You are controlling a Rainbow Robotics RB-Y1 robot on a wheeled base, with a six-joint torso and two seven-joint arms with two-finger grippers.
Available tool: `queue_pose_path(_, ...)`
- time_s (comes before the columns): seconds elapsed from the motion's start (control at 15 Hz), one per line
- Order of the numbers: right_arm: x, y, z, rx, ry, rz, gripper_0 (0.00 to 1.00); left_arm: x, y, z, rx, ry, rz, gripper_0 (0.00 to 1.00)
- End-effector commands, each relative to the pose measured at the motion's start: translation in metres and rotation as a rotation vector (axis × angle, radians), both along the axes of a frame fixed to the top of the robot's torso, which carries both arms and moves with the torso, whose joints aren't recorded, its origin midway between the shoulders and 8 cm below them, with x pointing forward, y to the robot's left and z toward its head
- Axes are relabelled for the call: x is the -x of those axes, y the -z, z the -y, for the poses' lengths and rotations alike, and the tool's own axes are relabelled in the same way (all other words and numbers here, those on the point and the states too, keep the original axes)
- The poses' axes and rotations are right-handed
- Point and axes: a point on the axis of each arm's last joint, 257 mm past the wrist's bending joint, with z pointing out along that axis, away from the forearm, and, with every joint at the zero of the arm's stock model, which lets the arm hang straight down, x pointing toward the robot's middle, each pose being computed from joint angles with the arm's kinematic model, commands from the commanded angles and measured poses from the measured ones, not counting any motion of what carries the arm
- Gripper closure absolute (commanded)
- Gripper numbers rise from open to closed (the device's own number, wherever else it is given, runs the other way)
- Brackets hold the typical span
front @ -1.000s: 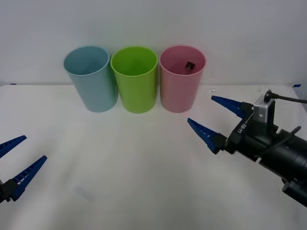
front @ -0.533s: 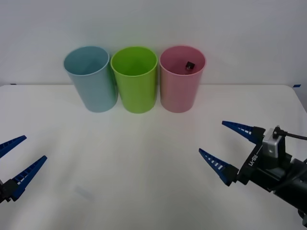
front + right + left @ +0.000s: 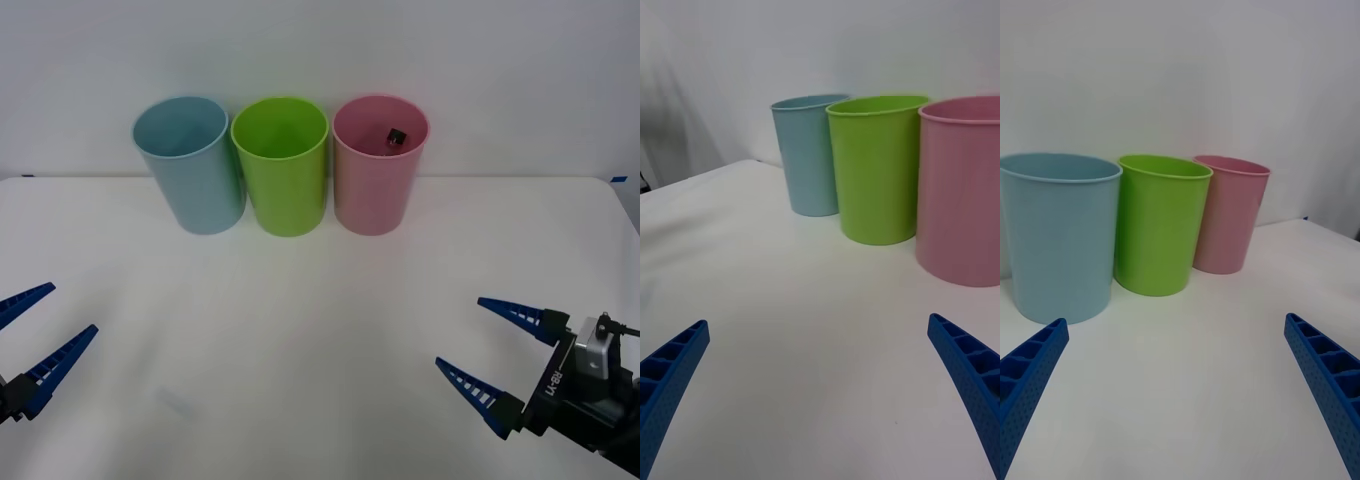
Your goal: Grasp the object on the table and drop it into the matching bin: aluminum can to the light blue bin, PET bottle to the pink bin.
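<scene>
White wall rises behind the wide white surface (image 3: 300, 330), and along its far edge we see three tall round bins in a row, standing close side by side: the light blue bin (image 3: 190, 165) on the left, a lime green bin (image 3: 282, 165) in the middle and the pink bin (image 3: 378, 165) on the right. Inside the pink bin we make out a small dark cap (image 3: 396, 137) near the rim, which we take to be the PET bottle lying within; its body is hidden by the bin wall. Our right pincer (image 3: 492, 352) hangs well above the near right part of the surface, blue fingers spread wide and gripping nothing. Our left pincer (image 3: 35, 330) sits at the near left edge, likewise spread apart and empty, well apart from the bins.
</scene>
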Motion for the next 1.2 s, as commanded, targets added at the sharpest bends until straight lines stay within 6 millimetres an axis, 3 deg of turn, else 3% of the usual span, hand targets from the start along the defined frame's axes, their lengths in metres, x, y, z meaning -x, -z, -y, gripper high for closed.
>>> queue_pose_path(0.07, 0.008, 0.009, 0.011, -0.004, 0.022, -0.024, 0.00, 0.000, 0.000, 0.000, 0.000, 0.000, 0.000, 0.00)
queue_pose_path(0.8, 0.026, 0.037, 0.054, -0.041, 0.090, -0.102, 0.00, 0.000, 0.000, 0.000, 0.000, 0.000, 0.000, 0.00)
queue_pose_path(1.2, 0.028, 0.041, 0.056, -0.040, 0.087, -0.112, 0.00, 0.000, 0.000, 0.000, 0.000, 0.000, 0.000, 0.00)
